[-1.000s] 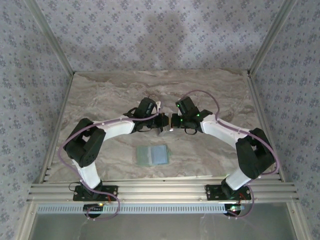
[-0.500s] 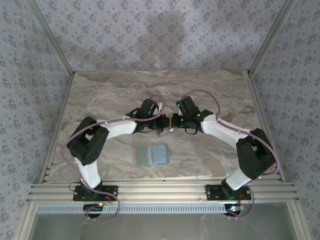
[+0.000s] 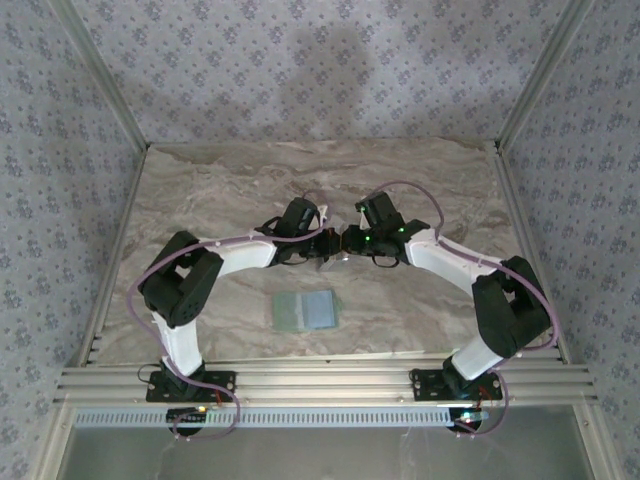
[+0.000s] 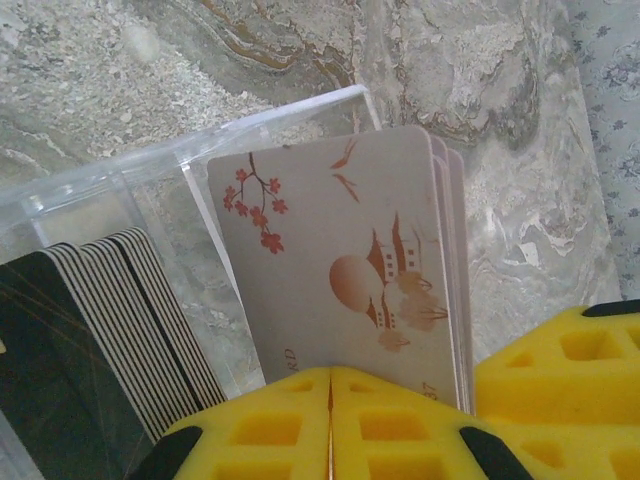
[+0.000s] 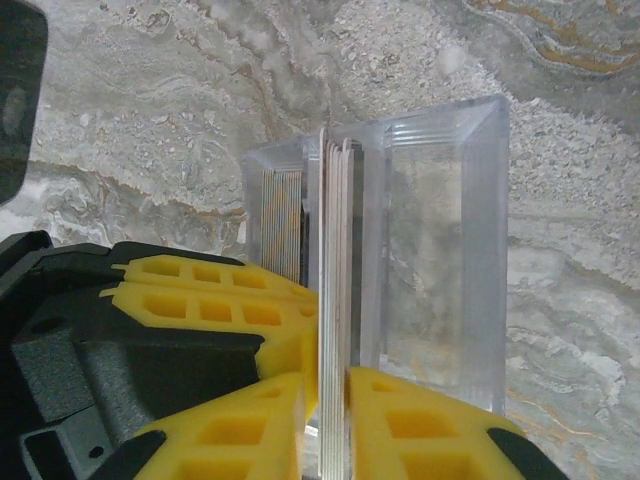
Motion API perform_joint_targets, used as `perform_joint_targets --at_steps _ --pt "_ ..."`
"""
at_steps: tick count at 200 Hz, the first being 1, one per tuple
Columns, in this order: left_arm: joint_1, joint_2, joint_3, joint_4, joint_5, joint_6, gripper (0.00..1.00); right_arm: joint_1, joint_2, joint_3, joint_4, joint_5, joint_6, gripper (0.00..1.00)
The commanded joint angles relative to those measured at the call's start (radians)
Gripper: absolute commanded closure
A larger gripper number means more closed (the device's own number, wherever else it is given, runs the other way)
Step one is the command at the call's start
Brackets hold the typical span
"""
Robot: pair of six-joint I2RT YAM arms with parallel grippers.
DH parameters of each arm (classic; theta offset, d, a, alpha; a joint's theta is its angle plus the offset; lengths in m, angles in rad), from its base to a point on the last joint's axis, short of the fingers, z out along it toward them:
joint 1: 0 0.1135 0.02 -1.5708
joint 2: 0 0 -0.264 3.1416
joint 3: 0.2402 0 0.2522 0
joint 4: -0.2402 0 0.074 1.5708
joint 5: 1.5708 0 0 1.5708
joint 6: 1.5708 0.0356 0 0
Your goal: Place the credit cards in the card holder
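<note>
- Left gripper [image 4: 330,400], jaws together, is touching the credit cards [image 4: 350,260].
- Right gripper [image 5: 326,410] is straddling them; grip unclear.
- They are hanging before the clear card holder [image 4: 285,110], seemingly not seated yet.

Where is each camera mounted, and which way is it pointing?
Top external: above and behind the bases, looking down on the table; left arm and right arm show, meeting midtable.
Left wrist: on the left arm, facing the credit cards flat-on; left gripper, shut, at bottom.
Right wrist: looks along the cards' edges; right gripper fingers flank them.
Shared: both wrist views show the cards and the clear box.
</note>
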Motion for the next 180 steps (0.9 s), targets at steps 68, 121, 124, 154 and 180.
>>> perform_joint_targets --at_steps 68,121,124,154,180 --pt "-0.01 0.039 0.007 -0.009 -0.018 -0.005 0.92 -0.03 0.009 -0.041 0.092 -0.137 0.053 0.79" --pt "0.008 -0.004 -0.034 0.046 0.029 -0.035 0.93 -0.02 0.003 -0.019 0.003 -0.001 0.004 0.74" --pt "0.011 -0.008 -0.038 0.053 0.04 -0.039 0.93 -0.019 0.002 -0.019 0.001 0.004 0.001 0.74" --pt "0.041 -0.098 -0.073 0.047 0.065 -0.037 0.91 0.002 -0.003 0.007 -0.048 0.077 -0.028 0.71" --pt "0.059 -0.146 -0.101 0.049 0.077 -0.037 0.9 0.021 0.008 0.029 -0.076 0.131 -0.053 0.66"
